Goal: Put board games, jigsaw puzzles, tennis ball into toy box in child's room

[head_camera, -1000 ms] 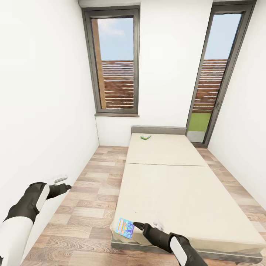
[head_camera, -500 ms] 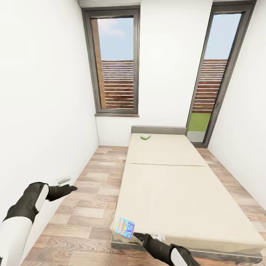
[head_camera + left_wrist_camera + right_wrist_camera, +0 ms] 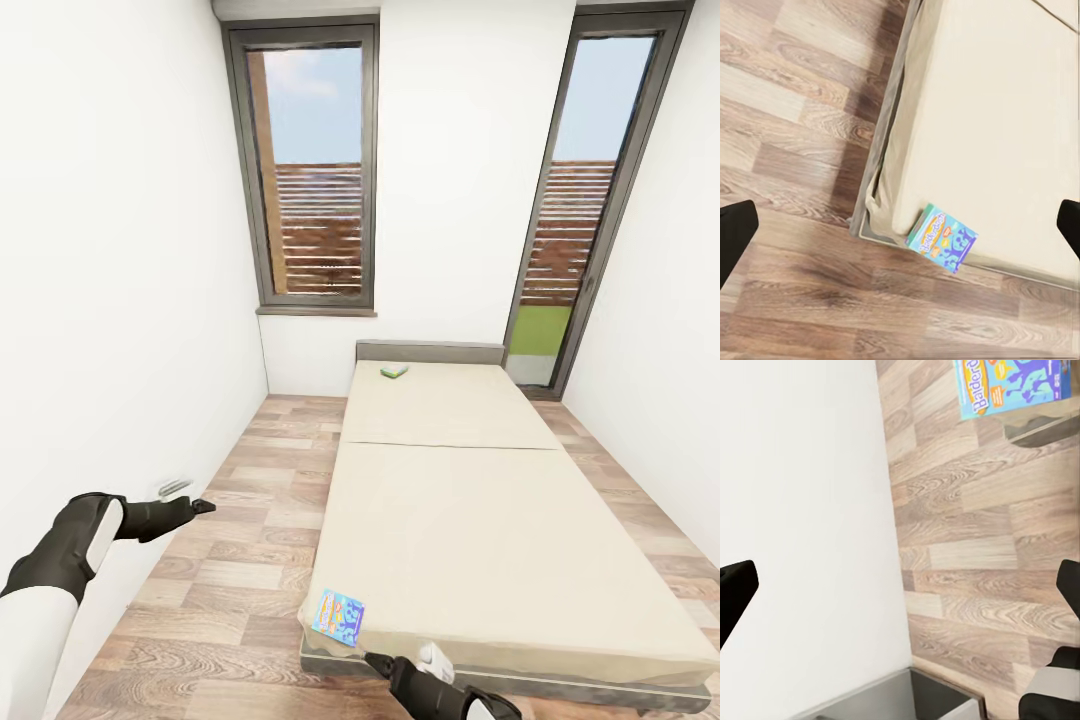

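In the head view, the blue board game [image 3: 338,616] lay at the near corner of the bed [image 3: 480,520], overhanging its edge, and a white-green board game [image 3: 394,371] sat far off by the headboard — both uncollected. The right gripper [image 3: 372,659] hung just below the blue box, short of touching; I could not tell its opening there. The left gripper [image 3: 200,507] reached over the floor by the wall.

In the left wrist view, its fingers stood wide apart, empty, above the blue box.

In the right wrist view, the fingers [image 3: 736,592] were spread wide, holding nothing — judging by this, most of the task remained.
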{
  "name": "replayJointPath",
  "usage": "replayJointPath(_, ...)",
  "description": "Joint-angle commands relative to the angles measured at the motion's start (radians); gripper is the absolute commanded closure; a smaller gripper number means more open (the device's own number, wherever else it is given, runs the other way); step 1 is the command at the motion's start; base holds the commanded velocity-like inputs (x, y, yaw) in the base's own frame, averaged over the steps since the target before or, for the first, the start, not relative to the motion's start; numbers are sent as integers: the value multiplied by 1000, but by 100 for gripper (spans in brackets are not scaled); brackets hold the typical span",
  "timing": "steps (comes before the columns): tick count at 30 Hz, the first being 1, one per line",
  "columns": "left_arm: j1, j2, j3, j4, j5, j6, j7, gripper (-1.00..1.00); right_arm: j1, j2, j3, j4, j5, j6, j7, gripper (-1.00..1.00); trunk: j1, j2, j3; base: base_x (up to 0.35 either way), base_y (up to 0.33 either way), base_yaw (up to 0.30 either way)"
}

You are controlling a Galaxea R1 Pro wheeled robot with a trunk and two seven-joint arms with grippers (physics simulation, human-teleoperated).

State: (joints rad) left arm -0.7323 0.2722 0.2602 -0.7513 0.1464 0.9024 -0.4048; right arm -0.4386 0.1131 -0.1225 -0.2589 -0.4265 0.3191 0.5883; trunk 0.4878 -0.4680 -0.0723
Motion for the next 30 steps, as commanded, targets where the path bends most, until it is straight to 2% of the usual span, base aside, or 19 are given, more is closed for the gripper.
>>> replayJointPath(1,-1,0,2,0,6,10,-2,-100,-1,-3,-8,1,-2,9,2,-100,1,-2,-2,0,0,0)
replayJointPath(6,-1,2,2,0,7,16,-17,-100,-3,-13,-9,2,-3,8,2,-100,1,-2,-2,0,0,0)
replayJointPath(30,-1,10,4,0,8,47,-77,-100,-3,-5,-8,3,-6,-32,10,-100,1,-2,-2,0,0,0)
